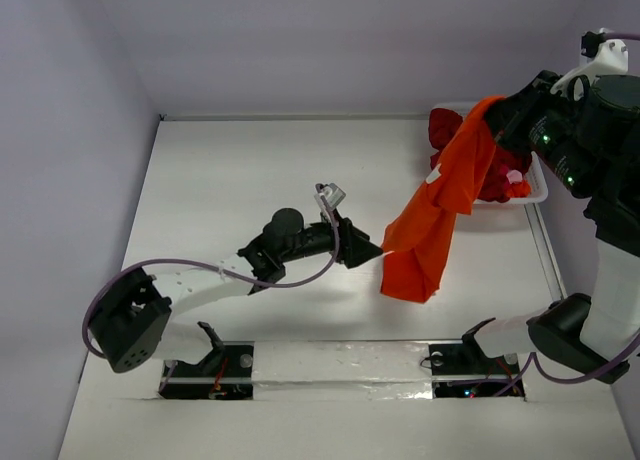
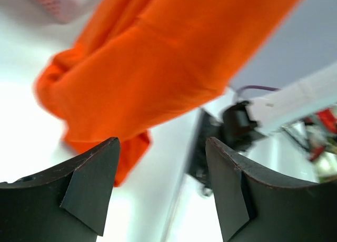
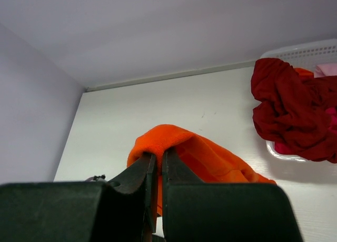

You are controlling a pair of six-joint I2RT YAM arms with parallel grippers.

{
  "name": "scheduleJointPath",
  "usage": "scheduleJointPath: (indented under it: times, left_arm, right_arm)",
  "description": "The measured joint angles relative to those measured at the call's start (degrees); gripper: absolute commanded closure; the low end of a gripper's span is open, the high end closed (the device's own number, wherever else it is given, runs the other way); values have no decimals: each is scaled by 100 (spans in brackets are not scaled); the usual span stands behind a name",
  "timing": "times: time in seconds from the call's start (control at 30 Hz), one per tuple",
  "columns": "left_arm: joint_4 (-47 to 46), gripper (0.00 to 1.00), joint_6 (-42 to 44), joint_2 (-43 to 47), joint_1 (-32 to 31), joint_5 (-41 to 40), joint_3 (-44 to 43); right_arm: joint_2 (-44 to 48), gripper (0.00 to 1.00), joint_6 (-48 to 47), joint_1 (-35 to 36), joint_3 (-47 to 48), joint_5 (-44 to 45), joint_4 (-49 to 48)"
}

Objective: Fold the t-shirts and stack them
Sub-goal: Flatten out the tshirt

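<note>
The bright orange-red t-shirt (image 1: 440, 210) hangs in the air from my right gripper (image 1: 497, 118), whose jaws are shut on a fold of its cloth (image 3: 168, 142). Its lower end dangles just above the table right of centre. My left gripper (image 1: 372, 252) stands open, pointing at the hanging shirt's lower edge (image 2: 142, 84) with nothing between its fingers (image 2: 97, 189). The dark crimson t-shirt (image 3: 292, 113) lies crumpled in the white basket (image 1: 535, 185) at the back right, with a bit of pink cloth (image 3: 326, 69) beside it.
The basket (image 3: 303, 52) stands at the table's far right corner, against the back wall. The two arm bases (image 1: 205, 365) sit along the near edge. My right arm (image 1: 600, 150) reaches high above the basket.
</note>
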State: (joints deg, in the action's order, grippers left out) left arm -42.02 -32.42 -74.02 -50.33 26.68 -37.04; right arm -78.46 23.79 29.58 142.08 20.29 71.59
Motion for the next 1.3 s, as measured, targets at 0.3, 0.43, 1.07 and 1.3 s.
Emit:
scheduleJointPath:
  times: [0.3,0.43,1.07,1.3]
  left_arm:
    - [55,39,498,-804,-83,-584,2]
    - [17,38,588,-951,-267,-684,-2]
    - [-109,38,796,-1119,-785,-577,-387]
    - [-22,39,1207,-1281,-839,-1060,-688]
  right_arm:
    - [-63,100,-2,0,48,-20,0]
    - [-63,100,-2,0,48,-20,0]
    - [-173,100,-4,0,42,-20,-2]
    - [-133,100,-4,0,39,-20,-4]
